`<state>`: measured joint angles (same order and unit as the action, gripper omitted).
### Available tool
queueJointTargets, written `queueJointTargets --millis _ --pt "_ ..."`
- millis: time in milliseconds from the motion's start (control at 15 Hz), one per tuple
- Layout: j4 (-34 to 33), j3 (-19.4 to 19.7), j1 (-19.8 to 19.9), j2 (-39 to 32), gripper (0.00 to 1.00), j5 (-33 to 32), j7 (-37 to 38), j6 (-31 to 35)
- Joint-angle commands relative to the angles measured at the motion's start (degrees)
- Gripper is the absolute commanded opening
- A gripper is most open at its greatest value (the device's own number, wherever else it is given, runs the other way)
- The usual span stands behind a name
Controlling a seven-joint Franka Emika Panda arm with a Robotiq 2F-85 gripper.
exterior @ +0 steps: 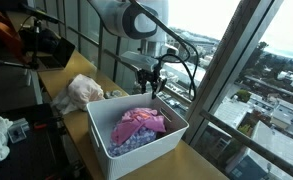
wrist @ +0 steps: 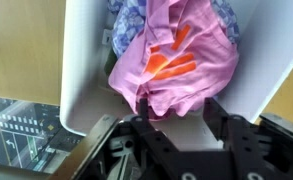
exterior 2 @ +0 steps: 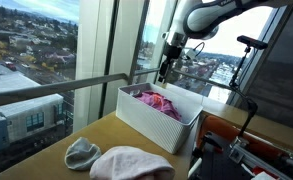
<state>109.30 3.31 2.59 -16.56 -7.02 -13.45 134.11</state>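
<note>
So, the hand [exterior: 152,84] is seen hanging just above the white plastic bin [exterior: 136,152], over the bin's window-side rim. Its fingers are spread to a middling width and nothing is pinched between them, as far as can be told from the wrist view. The pink garment [wrist: 181,60] with the orange print is lying loose inside the bin, heaped on top of a blue-patterned cloth [exterior: 132,144]. The bin itself is parked along the window edge of the wooden counter [exterior 2: 41,150].

A cream cloth [exterior: 84,92] is left crumpled on the counter beyond the bin in an exterior view. That same cloth and one more pale piece, a greyish one [exterior 2: 81,152], are piled near the counter's front edge, well apart from the hand.

Tip for getting this bit right: the fingers should probably be kept apart and the hand taken straight up. In the wrist view a fold of the pink fabric sits close to one finger [wrist: 146,125], so a snag could be picked up if things are rushed. The bin's rim should be cleared too, since it could be nudged by a sideways swing.
</note>
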Motion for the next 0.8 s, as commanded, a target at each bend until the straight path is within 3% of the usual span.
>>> queueJointTargets --millis 0,133,733 --pt "-0.2 -1.6 -0.9 6.4 0.9 -0.6 0.2 -1.6" --pt "0.8 -3.1 -2.5 8.7 1.0 -1.0 1.0 -0.9" --pt "7.4 -12.5 -13.2 6.3 1.0 -0.6 7.7 -0.3"
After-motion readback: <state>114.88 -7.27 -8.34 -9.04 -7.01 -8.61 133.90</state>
